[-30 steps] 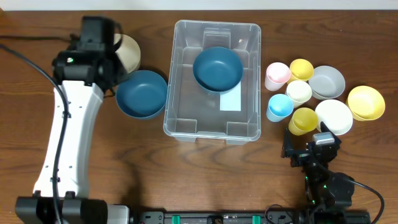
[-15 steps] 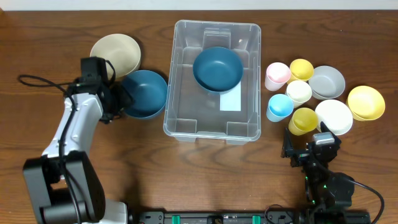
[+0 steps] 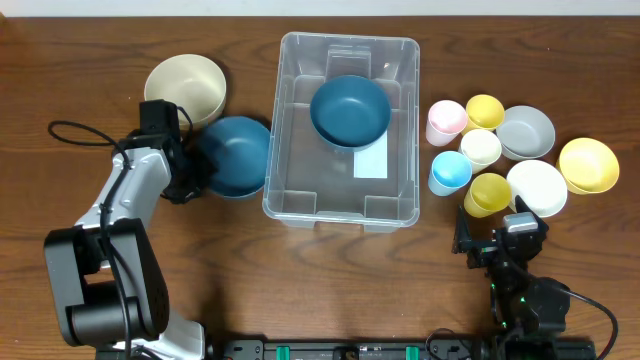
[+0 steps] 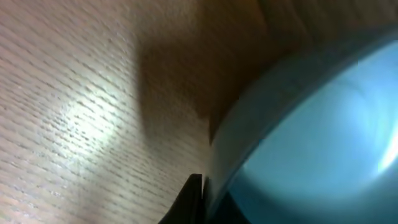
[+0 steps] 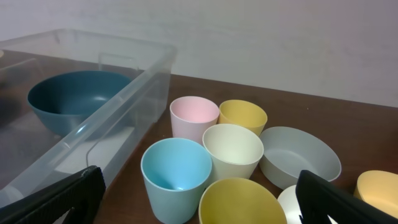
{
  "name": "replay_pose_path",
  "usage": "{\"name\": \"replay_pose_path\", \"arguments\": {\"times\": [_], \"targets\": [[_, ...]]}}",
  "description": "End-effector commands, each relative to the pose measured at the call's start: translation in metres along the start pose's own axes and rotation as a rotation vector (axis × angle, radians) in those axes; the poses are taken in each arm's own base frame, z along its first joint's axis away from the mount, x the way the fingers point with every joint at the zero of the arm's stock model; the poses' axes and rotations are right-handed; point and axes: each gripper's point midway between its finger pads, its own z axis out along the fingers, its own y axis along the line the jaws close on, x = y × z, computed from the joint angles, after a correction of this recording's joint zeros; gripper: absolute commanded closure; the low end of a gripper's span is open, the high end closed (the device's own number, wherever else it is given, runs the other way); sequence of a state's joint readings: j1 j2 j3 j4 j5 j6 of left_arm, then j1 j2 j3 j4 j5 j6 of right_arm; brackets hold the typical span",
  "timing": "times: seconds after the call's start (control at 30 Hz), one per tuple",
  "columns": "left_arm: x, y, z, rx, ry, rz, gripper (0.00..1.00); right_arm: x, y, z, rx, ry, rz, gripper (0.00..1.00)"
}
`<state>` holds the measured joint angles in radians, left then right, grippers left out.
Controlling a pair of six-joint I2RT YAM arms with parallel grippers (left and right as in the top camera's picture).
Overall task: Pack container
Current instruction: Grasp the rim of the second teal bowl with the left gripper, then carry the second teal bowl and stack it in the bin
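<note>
Overhead: left fingers [image 4: 188, 202] at blue bowl [image 3: 238, 155] beside container [image 3: 300, 195], grip unclear; right fingers [image 5: 59, 199] apart.

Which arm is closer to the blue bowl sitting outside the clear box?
Left. The left gripper is at the left rim of the blue bowl; the right gripper sits far across the container, beside the cups.
</note>
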<state>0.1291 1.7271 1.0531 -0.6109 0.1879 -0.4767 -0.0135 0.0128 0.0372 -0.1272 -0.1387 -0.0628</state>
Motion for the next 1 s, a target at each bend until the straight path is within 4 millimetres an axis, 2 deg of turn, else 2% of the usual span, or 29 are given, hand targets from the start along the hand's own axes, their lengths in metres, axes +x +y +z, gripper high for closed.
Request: {"name": "replay_pose_path", "arguments": {"times": [0.0, 0.1, 0.23, 0.4, 0.53, 0.67, 0.73, 0.83, 0.97], "targets": [[0.004, 0.007, 0.001, -0.012, 0.028, 0.036, 0.95, 0.0, 0.002, 0.0, -0.008, 0.001, -0.006, 0.01], [0.007, 0.018, -0.003, -0.032, 0.055, 0.005, 0.94, 0.0, 0.002, 0.0, -0.008, 0.001, -0.006, 0.01], [0.005, 0.032, -0.022, -0.051, 0.076, -0.049, 0.94, 0.0, 0.002, 0.0, -0.008, 0.001, -0.006, 0.01], [-0.007, 0.04, -0.068, -0.029, 0.008, -0.102, 0.94, 0.0, 0.002, 0.0, -0.008, 0.001, -0.006, 0.01], [-0.024, 0.035, -0.114, 0.034, -0.139, -0.104, 0.94, 0.0, 0.002, 0.0, -0.008, 0.001, -0.006, 0.01], [-0.03, 0.019, -0.169, 0.116, -0.304, -0.073, 0.94, 0.0, 0.002, 0.0, -0.008, 0.001, -0.006, 0.01], [-0.027, 0.004, -0.195, 0.181, -0.381, -0.031, 0.94, 0.0, 0.002, 0.0, -0.008, 0.001, -0.006, 0.01], [-0.014, -0.035, -0.229, 0.342, -0.457, 0.076, 0.94, 0.0, 0.002, 0.0, -0.008, 0.001, -0.006, 0.01], [0.01, -0.089, -0.258, 0.509, -0.513, 0.248, 0.94, 0.0, 0.002, 0.0, -0.008, 0.001, -0.006, 0.01]]}}
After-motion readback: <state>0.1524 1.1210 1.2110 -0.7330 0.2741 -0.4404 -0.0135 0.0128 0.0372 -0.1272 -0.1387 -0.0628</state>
